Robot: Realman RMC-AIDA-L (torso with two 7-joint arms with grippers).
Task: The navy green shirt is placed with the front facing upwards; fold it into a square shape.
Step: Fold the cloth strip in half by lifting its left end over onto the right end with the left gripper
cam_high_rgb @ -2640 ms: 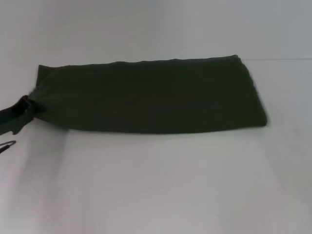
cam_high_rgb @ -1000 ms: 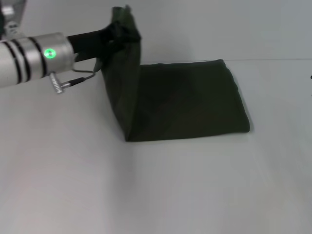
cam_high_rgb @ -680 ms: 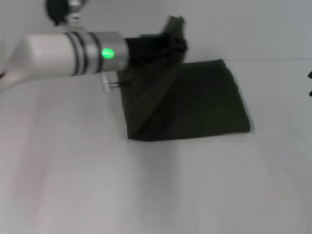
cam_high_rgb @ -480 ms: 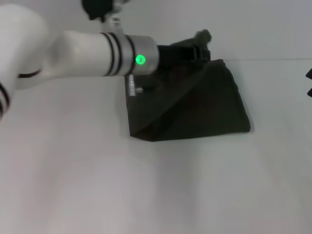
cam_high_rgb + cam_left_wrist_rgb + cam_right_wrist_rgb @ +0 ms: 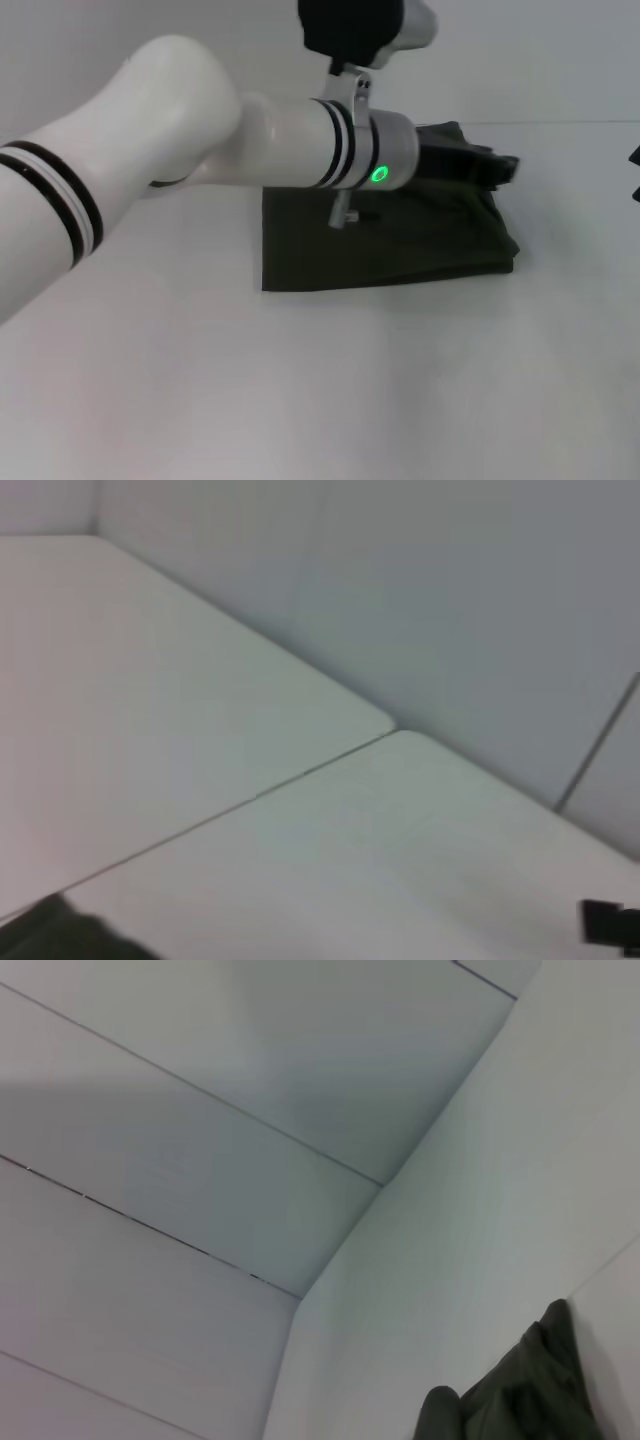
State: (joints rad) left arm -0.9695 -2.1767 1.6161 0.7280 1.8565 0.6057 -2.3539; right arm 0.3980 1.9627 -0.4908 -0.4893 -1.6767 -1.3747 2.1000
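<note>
The navy green shirt (image 5: pixel 385 250) lies on the white table (image 5: pixel 300 390) as a dark olive, roughly square folded pad; no print or collar shows. My left arm (image 5: pixel 300 150) reaches across it from the left. My left gripper (image 5: pixel 495 165) is above the pad's right edge, opening over the folded-over end of the shirt. A corner of the shirt shows in the left wrist view (image 5: pixel 60 935) and a bunched edge in the right wrist view (image 5: pixel 530 1385). My right gripper (image 5: pixel 636 170) only peeks in at the right edge of the head view, off the shirt.
A table seam (image 5: pixel 570 122) runs along the back by the shirt's far edge, with a pale wall (image 5: pixel 520 50) behind it. White table surface lies in front of the shirt.
My left gripper has lifted the shirt's left end, carried it up and over to the right, and is now above the right edge. The long strip is now a roughly square pad.
</note>
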